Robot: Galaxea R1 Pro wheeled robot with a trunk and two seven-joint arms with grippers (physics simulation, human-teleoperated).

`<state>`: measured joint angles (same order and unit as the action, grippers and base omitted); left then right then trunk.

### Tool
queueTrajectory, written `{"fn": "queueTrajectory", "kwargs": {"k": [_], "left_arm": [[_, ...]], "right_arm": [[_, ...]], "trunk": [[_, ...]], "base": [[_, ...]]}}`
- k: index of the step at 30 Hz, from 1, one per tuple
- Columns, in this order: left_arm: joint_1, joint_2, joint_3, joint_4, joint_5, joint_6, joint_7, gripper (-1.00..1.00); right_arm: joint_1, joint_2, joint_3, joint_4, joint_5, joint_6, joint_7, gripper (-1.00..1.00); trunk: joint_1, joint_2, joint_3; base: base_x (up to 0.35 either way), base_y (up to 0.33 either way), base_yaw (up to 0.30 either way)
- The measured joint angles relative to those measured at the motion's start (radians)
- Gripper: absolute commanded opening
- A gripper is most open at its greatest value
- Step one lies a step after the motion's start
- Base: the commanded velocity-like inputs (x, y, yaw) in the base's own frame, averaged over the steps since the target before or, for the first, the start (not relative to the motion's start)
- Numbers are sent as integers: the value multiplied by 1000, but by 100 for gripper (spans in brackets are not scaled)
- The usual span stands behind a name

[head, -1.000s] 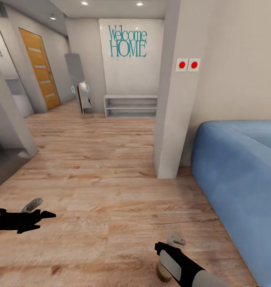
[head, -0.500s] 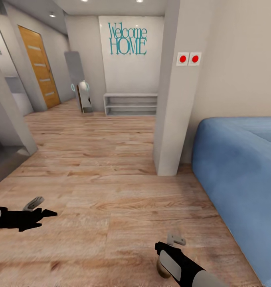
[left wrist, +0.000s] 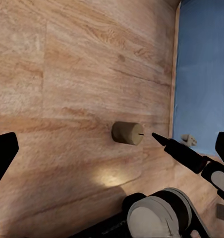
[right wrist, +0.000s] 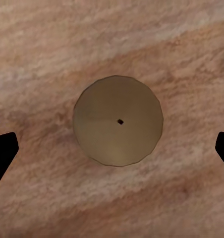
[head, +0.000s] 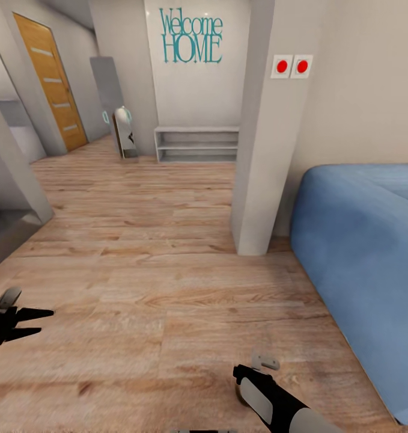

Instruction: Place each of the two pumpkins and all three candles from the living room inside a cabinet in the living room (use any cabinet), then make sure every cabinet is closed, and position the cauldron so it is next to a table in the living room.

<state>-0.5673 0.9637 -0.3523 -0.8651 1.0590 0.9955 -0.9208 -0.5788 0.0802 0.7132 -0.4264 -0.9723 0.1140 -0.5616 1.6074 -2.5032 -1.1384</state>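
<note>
A short tan candle [right wrist: 118, 120] stands upright on the wooden floor, seen top-on in the right wrist view with a tiny dark wick spot. My right gripper [right wrist: 112, 151] hangs open straight above it, one black finger [right wrist: 3, 153] on either side, not touching it. In the head view the right gripper [head: 255, 376] points down at the bottom and covers most of the candle [head: 238, 394]. The left wrist view shows the candle [left wrist: 128, 133] side-on beside a right gripper finger [left wrist: 184, 151]. My left gripper [head: 41, 322] is open and holds nothing, low at the left. Pumpkins, cabinet and cauldron are out of view.
A blue sofa [head: 360, 252] fills the right side, close to the right arm. A pale pillar [head: 261, 150] stands ahead, beside the sofa. Beyond it is a hallway with a white open shelf unit [head: 196, 144] and an orange door [head: 50, 84]. A wall corner [head: 11, 174] juts in at the left.
The whole head view has shifted, so the camera moved. My left gripper has drawn back toward the left edge. The right gripper stays over the candle, which shows less now.
</note>
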Motion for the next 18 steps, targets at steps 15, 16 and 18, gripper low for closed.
{"fn": "queueTrajectory", "kwargs": {"k": [15,16,18], "left_arm": [[5,17,-21,-4,-2,-1,-38,100],[5,17,-21,-4,-2,-1,-38,100],[5,16,-21,-4,-2,-1,-38,100]], "right_arm": [[0,0,3,0,0,-22,0,100],[0,0,3,0,0,-22,0,100],[0,0,3,0,1,-23,0,100]], "trunk": [[7,-4,-58],[7,-4,-62],[8,-4,-70]], "base": [[0,0,0],[0,0,0],[0,0,0]]}}
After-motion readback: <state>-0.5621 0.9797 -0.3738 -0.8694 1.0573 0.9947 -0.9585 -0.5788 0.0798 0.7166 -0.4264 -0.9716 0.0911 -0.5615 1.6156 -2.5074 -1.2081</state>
